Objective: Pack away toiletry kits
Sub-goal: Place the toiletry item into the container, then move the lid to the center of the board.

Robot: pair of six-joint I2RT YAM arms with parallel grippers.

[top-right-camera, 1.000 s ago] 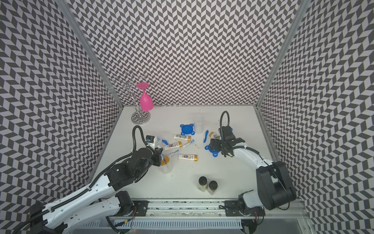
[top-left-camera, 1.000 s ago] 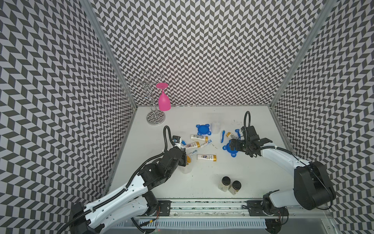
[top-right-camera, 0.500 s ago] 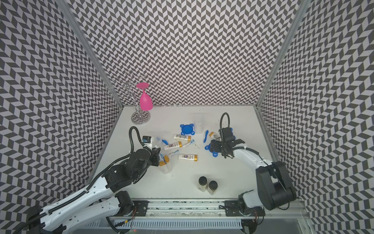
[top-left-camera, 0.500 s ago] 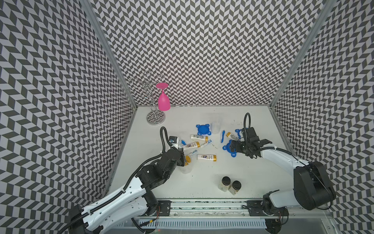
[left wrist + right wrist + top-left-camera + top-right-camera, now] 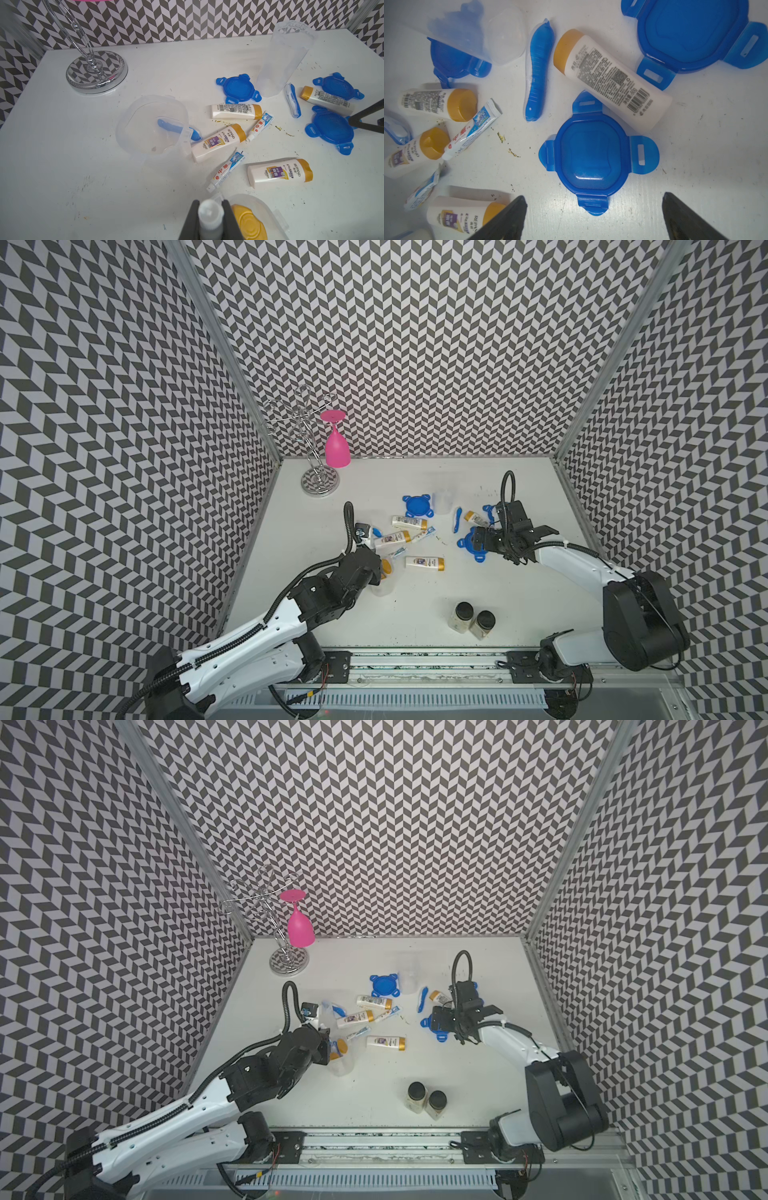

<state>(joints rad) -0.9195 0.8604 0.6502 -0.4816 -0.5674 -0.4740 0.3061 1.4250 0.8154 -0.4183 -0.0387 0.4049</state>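
Left gripper (image 5: pixel 210 204) is clamped tight on a white tube (image 5: pixel 211 218), seen end-on, right at the rim of the front tub (image 5: pixel 276 216). A gold-capped bottle (image 5: pixel 248 225) sits inside that tub, just beside the pinched tube. Over on the far side, well apart from the front tub, the right gripper (image 5: pixel 594 197) hangs with fingers spread wide, gripping nothing, a blue lid (image 5: pixel 591 153) lying flat between them.

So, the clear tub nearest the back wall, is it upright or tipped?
Upright: the tub stands on its base, open mouth up, beside a blue lid.
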